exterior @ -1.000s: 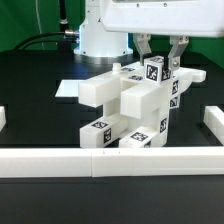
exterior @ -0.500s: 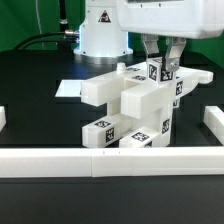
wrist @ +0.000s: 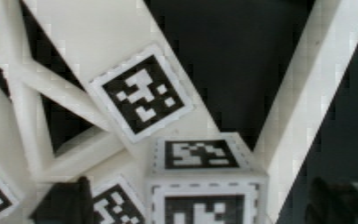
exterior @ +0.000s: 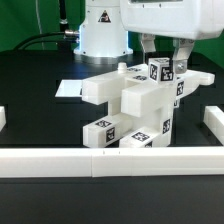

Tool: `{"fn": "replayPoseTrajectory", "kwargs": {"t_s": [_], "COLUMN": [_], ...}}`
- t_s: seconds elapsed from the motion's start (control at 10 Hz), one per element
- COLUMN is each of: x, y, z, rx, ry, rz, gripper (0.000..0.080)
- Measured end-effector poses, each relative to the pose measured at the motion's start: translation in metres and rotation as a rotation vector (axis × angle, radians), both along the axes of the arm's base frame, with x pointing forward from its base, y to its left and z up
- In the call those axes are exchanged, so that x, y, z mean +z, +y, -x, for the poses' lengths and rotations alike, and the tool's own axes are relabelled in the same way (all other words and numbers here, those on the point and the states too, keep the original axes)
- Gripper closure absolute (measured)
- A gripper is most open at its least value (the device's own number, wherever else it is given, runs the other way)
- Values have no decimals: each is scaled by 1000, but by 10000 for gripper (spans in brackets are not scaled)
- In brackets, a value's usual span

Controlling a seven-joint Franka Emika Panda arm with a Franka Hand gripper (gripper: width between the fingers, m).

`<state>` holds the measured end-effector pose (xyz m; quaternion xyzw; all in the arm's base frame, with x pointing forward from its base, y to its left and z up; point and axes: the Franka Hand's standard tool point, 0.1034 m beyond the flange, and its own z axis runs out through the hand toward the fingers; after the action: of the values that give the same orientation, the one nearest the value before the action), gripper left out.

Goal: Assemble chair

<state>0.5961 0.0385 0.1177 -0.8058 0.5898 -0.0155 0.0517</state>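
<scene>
The partly joined chair (exterior: 128,102) stands mid-table as a stack of chunky white tagged blocks and panels. Its topmost tagged block (exterior: 160,70) sits at the exterior view's upper right of the stack. My gripper (exterior: 164,61) hangs straight above it and is open, one finger on each side of that block with a gap showing. Nothing is held. In the wrist view the same tagged block (wrist: 202,172) fills the near field, with a slanted tagged panel (wrist: 144,94) beyond it. My fingertips show dark at the bottom edge there.
Long white border rails run along the front (exterior: 110,161) and stand at both sides (exterior: 212,118). The marker board (exterior: 68,88) lies flat behind the chair on the exterior view's left. The robot's base (exterior: 100,35) rises at the back.
The fingers were pinched on the top block half a second ago. They have now spread apart and let go of it. The block stays on the stack.
</scene>
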Motion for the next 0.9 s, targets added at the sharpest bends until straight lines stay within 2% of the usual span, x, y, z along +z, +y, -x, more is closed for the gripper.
{"fn": "replayPoseTrajectory", "kwargs": {"t_s": [0.3, 0.9], "x": [0, 2], "y": [-1, -1], "z": [-1, -3], "rx": [190, 818], "ry": [-28, -51], "rz": [25, 94], "gripper": [152, 150]}}
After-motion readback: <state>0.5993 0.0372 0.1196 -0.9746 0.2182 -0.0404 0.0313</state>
